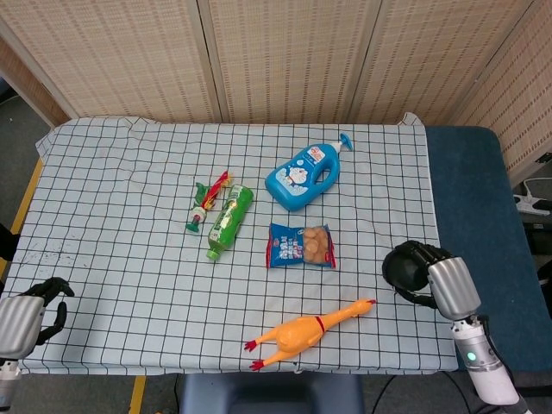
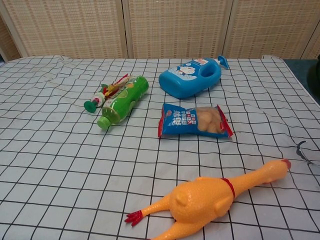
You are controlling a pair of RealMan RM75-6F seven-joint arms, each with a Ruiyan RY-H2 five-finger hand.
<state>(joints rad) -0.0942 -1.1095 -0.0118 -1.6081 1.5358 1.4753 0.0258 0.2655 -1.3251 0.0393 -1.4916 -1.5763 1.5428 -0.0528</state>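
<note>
Right robot hand (image 1: 412, 269), fingers curled on a round black object, hovers lower right beside the rubber chicken (image 1: 304, 332); left robot hand (image 1: 36, 309), curled on nothing, idles lower left.

A staged robot test room is suggested. The counter (image 1: 103, 172) is draped in a gridded cloth (image 1: 345, 310) and backed by woven folding screens (image 1: 285, 52). Unrelated household items are laid out on it.

Woven reed screens (image 1: 285, 56) stand behind the table. A checked cloth (image 1: 112, 198) covers it. Blue padding (image 1: 479, 198) shows at the right.
</note>
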